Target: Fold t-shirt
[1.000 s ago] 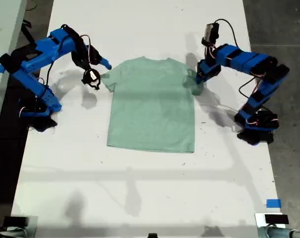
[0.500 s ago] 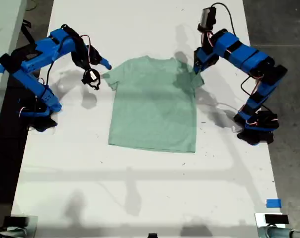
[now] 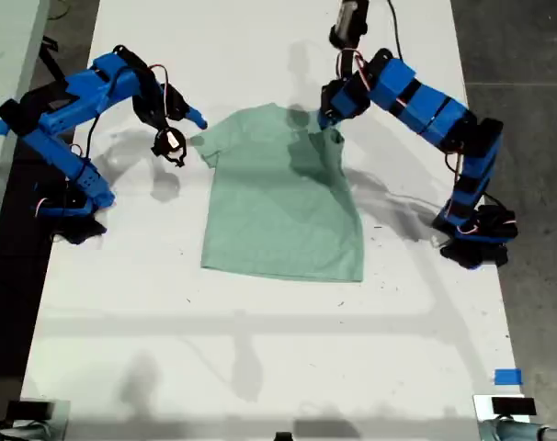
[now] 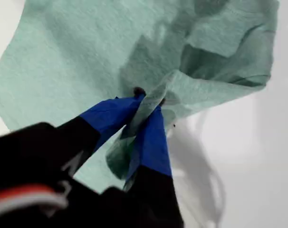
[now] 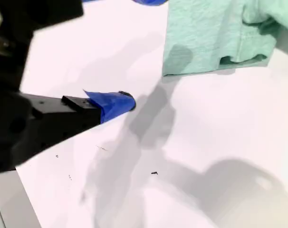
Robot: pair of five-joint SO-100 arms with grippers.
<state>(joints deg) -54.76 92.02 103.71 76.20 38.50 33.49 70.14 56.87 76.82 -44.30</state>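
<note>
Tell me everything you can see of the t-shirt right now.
The t-shirt is plain pale mint-green cloth, short-sleeved, round-necked, no print. It lies mostly flat on the white table, hem toward the camera. My first end effector pinches the sleeve on the exterior view's right, lifted and folded over the body. The other sleeve lies flat, near my second end effector but apart from it.

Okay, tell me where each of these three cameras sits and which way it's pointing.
Exterior view: overhead, looking down on the white table, t-shirt and both blue arms.
First wrist view: on my first gripper, looking along its fingers pinching the t-shirt's sleeve.
Second wrist view: on my second gripper, facing bare table beside the other sleeve.
All share the t-shirt.
</note>
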